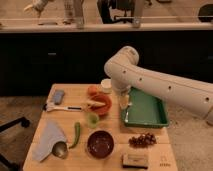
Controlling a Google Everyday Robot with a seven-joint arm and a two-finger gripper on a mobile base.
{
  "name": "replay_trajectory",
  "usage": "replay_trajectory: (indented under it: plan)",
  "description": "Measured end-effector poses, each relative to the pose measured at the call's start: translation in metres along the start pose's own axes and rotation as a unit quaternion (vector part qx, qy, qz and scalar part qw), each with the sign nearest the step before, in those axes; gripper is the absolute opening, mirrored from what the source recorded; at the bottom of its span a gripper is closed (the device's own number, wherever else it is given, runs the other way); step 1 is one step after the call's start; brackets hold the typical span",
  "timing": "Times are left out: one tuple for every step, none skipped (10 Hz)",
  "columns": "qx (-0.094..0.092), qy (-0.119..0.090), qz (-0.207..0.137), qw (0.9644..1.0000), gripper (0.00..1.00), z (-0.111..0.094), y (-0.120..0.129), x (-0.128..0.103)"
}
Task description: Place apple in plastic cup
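**Jaws wide and empty, apple not yet taken**

The apple (93, 90) sits on the surface (117, 131) to the left of my jaws, just beside the far rim of the orange bowl (105, 109), which lies between us. I judge it firm, smooth and light, but apt to roll or slip, so it is best pinched across its widest middle from above. My jaws hang released, spread fully, holding and touching nothing, over the left edge of the green tray (147, 107). The green plastic cup (93, 119) stands left of them, nearer the surface's front.
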Motion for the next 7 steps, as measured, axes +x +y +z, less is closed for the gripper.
replay_trajectory:
  plan:
    - [-0.002, 0.002, -0.006, 1.0, 0.8, 0.0, -0.008, -0.004]
    - [-0.001, 0.001, -0.017, 0.9999, 0.8, 0.001, -0.021, -0.016]
    - [-0.004, 0.002, -0.028, 0.9996, 0.8, 0.004, -0.031, -0.026]
    - [-0.011, 0.006, -0.034, 0.9993, 0.8, 0.007, -0.036, -0.029]
    - [-0.014, 0.008, -0.04, 0.9991, 0.8, 0.01, -0.042, -0.034]
    - [-0.018, 0.011, -0.046, 0.9987, 0.8, 0.016, -0.046, -0.037]
    - [-0.022, 0.017, -0.047, 0.9985, 0.8, 0.021, -0.048, -0.04]
